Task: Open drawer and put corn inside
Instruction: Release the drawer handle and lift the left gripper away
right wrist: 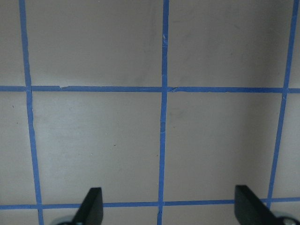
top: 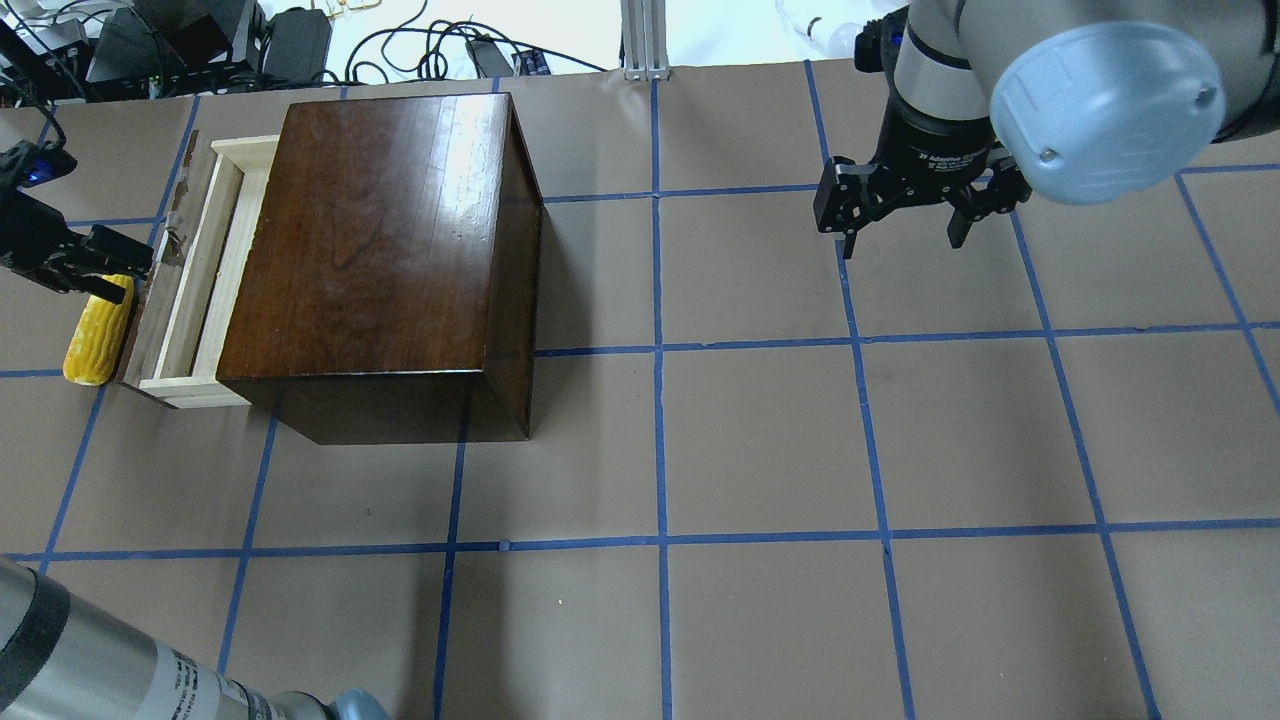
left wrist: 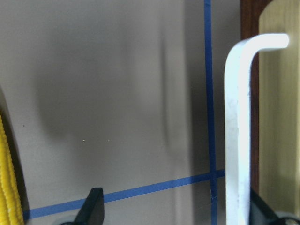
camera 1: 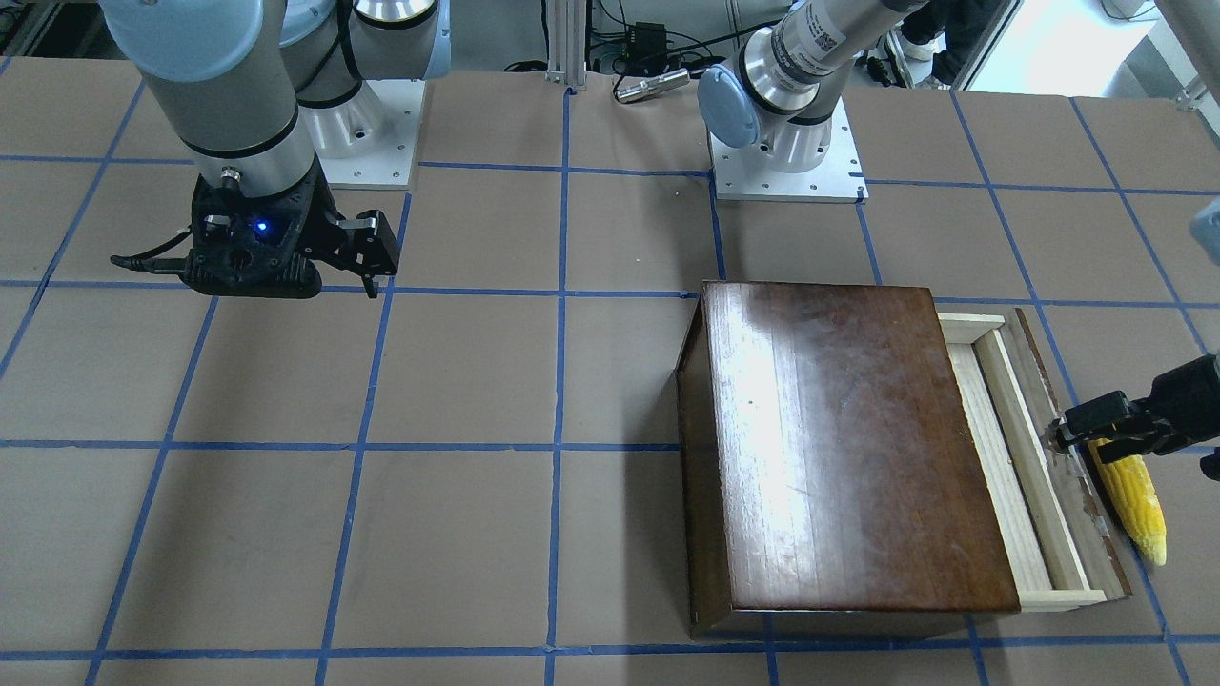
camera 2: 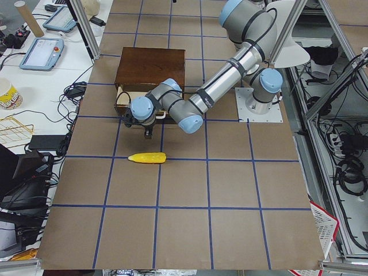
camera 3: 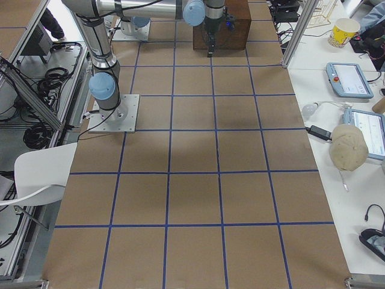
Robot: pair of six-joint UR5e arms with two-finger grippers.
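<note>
The dark-brown box (top: 370, 240) stands on the table with its drawer (top: 200, 270) pulled partly out, the pale wood tray showing (camera 1: 1010, 457). The yellow corn (top: 95, 335) lies on the table just outside the drawer's front panel, also in the front view (camera 1: 1134, 500) and the left wrist view (left wrist: 7, 187). My left gripper (top: 110, 265) is open at the drawer front, above the corn's far end. In its wrist view a white bent handle (left wrist: 239, 117) stands between the fingers, near one of them. My right gripper (top: 900, 225) is open and empty, far from the box.
The table is brown paper with a blue tape grid (right wrist: 164, 89). Both arm bases (camera 1: 786, 152) are bolted at the robot's edge. Cables and equipment (top: 150, 40) lie beyond the far edge, behind the box.
</note>
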